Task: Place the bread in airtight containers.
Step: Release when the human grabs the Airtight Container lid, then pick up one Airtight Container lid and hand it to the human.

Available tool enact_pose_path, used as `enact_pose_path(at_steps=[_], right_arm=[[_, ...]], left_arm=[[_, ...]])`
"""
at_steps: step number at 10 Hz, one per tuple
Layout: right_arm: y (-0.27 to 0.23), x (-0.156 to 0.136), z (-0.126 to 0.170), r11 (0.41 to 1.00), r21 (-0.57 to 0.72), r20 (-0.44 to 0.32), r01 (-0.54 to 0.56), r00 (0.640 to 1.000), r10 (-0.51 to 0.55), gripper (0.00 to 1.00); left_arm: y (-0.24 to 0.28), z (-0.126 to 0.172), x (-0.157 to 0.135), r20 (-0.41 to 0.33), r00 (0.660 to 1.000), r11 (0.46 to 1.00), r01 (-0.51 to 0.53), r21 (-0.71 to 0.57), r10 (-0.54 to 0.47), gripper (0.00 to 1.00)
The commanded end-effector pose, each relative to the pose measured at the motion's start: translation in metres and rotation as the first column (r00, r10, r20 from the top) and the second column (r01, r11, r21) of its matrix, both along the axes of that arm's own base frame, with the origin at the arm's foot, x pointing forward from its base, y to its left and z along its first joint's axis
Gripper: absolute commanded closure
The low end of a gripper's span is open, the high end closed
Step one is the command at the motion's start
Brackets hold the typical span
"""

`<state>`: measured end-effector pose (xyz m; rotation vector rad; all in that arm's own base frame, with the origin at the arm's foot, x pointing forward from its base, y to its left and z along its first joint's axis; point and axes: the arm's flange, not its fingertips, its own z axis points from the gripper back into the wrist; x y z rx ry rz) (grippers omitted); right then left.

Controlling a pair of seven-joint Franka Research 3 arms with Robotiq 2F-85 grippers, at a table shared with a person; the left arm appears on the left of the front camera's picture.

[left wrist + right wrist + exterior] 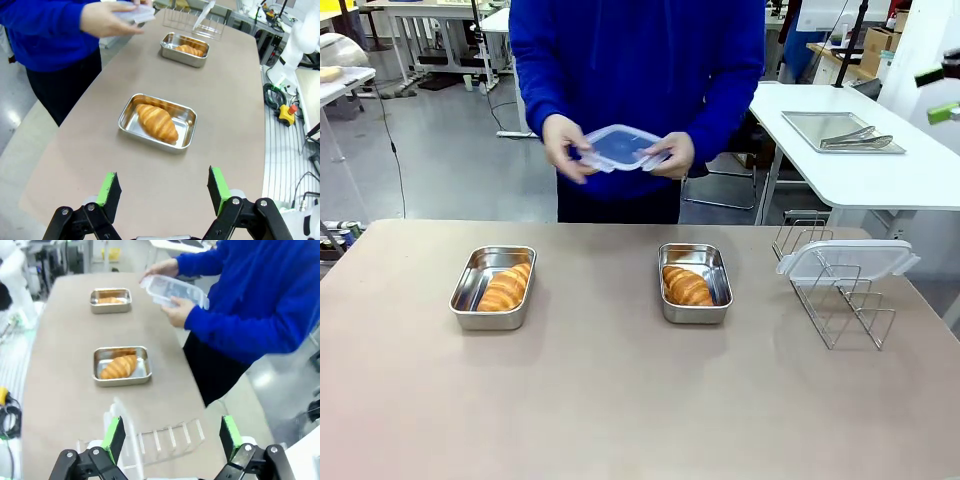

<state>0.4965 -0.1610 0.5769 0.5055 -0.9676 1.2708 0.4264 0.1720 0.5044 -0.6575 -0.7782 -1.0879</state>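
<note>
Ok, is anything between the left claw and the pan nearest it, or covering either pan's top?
Nothing visible. Bare table lies between the left claw and the left pan. That pan and the right pan are both uncovered. One lid is in the person's hands; the other lid rests on the wire rack.
</note>
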Motion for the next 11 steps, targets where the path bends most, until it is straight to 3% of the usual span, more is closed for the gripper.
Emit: enact_pose_path(at_steps=[1,3,4,5,11], right_arm=[[-0.009,-0.008,-0.006,0.997,0.063,-0.089,0.047,0.995,-0.041,0.0],[-0.016,-0.013,-0.017,0.995,0.081,-0.091,0.062,0.994,-0.055,0.0],[-0.017,-0.014,-0.018,0.994,0.089,-0.015,0.058,0.998,-0.056,0.0],[-0.023,-0.013,-0.023,0.998,0.049,-0.083,0.037,0.996,-0.033,0.0],[-0.023,-0.013,-0.023,0.998,0.049,-0.083,0.037,0.996,-0.033,0.0]], left_arm=[[-0.001,0.001,-0.001,0.005,1.0,1.0,0.019,0.005,-0.019,0.09],[-0.001,0.001,-0.001,0.005,1.0,1.0,0.019,0.005,-0.019,0.09],[-0.001,0.001,-0.001,0.005,1.0,1.0,0.019,0.005,-0.019,0.09],[-0.001,0.001,-0.001,0.005,1.0,1.0,0.019,0.005,-0.019,0.09],[-0.001,0.001,-0.001,0.005,1.0,1.0,0.019,0.005,-0.019,0.09]])
